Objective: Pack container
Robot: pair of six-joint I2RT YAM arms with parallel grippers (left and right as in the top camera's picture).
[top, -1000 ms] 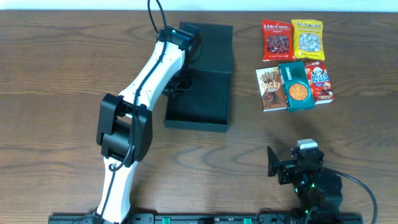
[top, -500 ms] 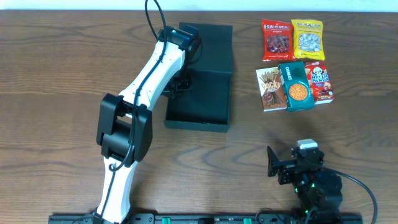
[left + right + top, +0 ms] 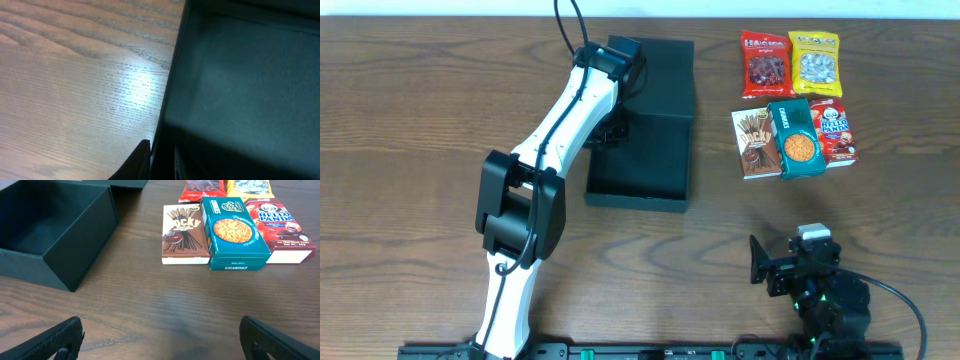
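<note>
Two robot arms worked at a wooden table set with one box and five snack packs. The single container, a shallow dark box with its flap lid folded open at the far side, sat near the middle of the table, towards the far edge; only its bare dark floor showed inside, apart from the corner hidden beneath the arm. All five packs lay outside it, grouped well off to its right: two bags in the far row, one red and one yellow, and three small cartons in the near row, a chocolate-stick box, a teal biscuit box and a red panda-biscuit box. The teal box lay between the other two, touching both. The left gripper was down at the container's left wall, one finger just outside it on the table side; the wall ran between the narrowly set jaws, though whether they pinched it could not be told. The right gripper hovered low over the near right of the table, well apart from box and snacks, its two fingers spread wide and holding nothing.
</note>
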